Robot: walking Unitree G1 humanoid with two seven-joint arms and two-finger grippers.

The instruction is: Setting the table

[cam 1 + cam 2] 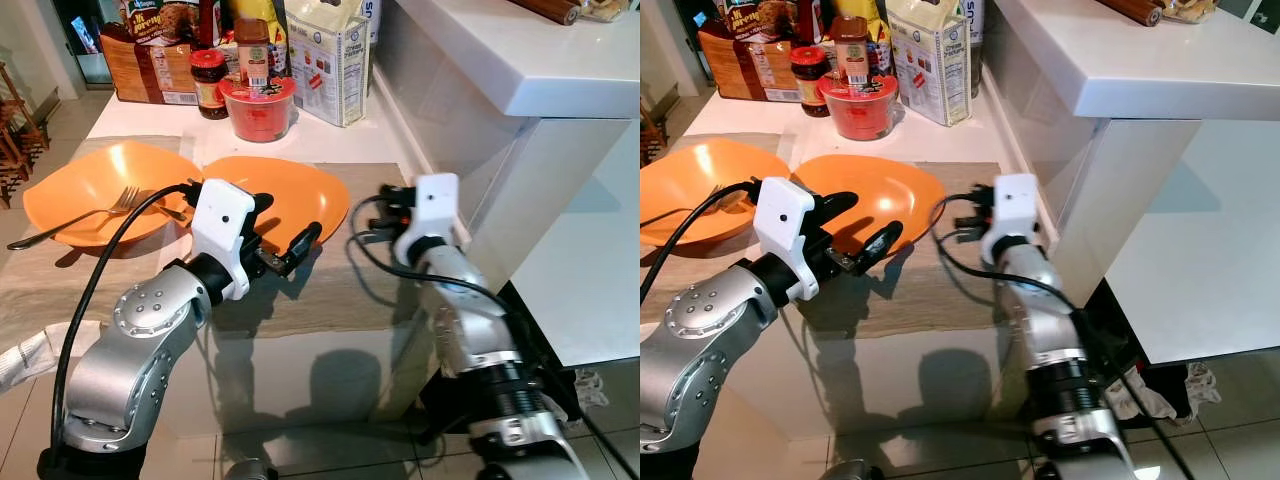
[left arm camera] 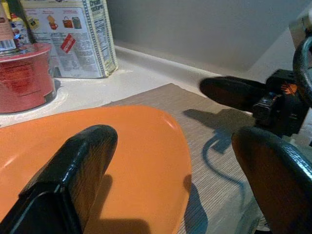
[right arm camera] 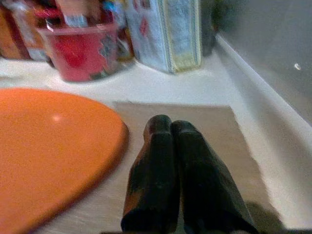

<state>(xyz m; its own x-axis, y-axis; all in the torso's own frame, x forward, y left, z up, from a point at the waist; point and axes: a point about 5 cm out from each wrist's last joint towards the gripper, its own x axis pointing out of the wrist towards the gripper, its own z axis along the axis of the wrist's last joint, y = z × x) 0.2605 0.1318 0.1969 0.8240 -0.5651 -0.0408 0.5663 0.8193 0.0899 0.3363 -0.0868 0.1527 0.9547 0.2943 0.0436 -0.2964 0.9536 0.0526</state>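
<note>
Two wide orange plastic bowls sit on a long beige cloth mat (image 1: 330, 290) on the white surface (image 1: 330, 140). The left bowl (image 1: 95, 190) has a silver metal fork (image 1: 75, 222) lying in it, with the handle sticking out over the near left rim. The right bowl (image 1: 290, 190) has nothing in it. The two bowls touch, or nearly touch, in the middle.

The left claw (image 1: 285, 240) hangs over the near edge of the right bowl. Its two black fingers are spread wide and hold nothing. The right claw (image 1: 388, 205) sits just right of that bowl, low over the mat. Its fingers (image 3: 165, 175) are pressed together with nothing between them.

At the far side of the surface stand a red plastic tub (image 1: 258, 108), a white food box (image 1: 328, 60), a jar with a red lid (image 1: 208, 82) and a brown box (image 1: 150, 60).

It looks like the robot is busy with the right bowl, maybe to put it in its place. Next, the left claw would need to come down so one finger goes inside the rim and one outside, then pinch gently. The rim is thin and smooth, so it could slip.
</note>
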